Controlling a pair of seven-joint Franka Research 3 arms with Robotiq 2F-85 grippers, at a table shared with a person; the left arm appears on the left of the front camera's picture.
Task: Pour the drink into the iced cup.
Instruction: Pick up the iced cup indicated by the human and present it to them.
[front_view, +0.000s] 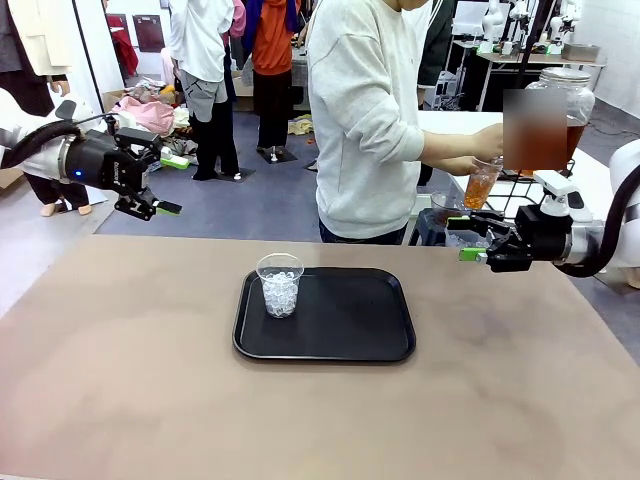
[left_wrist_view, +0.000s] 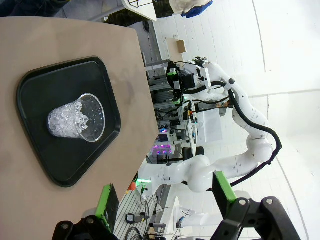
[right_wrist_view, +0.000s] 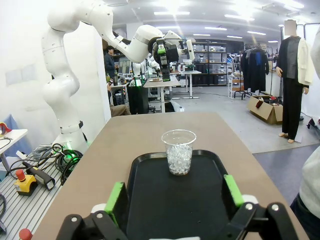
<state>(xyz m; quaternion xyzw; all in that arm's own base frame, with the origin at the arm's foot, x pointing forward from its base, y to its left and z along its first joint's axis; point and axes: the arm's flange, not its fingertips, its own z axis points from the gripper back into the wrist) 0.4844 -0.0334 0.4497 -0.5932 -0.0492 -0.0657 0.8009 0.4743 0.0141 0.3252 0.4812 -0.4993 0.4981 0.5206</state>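
Note:
The iced cup (front_view: 280, 285) is clear plastic, filled with ice, and stands upright on the left part of a black tray (front_view: 350, 345). At the far right, the person's hand holds a second clear cup (front_view: 481, 186) of amber drink under a glass dispenser jar (front_view: 578, 125). My left gripper (front_view: 168, 184) hangs open in the air beyond the table's far left corner. My right gripper (front_view: 465, 238) is open at the far right edge, pointing toward the tray. The iced cup (left_wrist_view: 77, 120) also shows past my left fingers (left_wrist_view: 107, 205). It stands ahead of my right gripper (right_wrist_view: 175, 197) as well, the iced cup (right_wrist_view: 178, 151) centred in that view.
The person (front_view: 365, 120) in a light sweatshirt stands at the far side, turned toward the white side table with the jar. Bare brown tabletop (front_view: 120, 380) surrounds the tray. Other people stand farther back.

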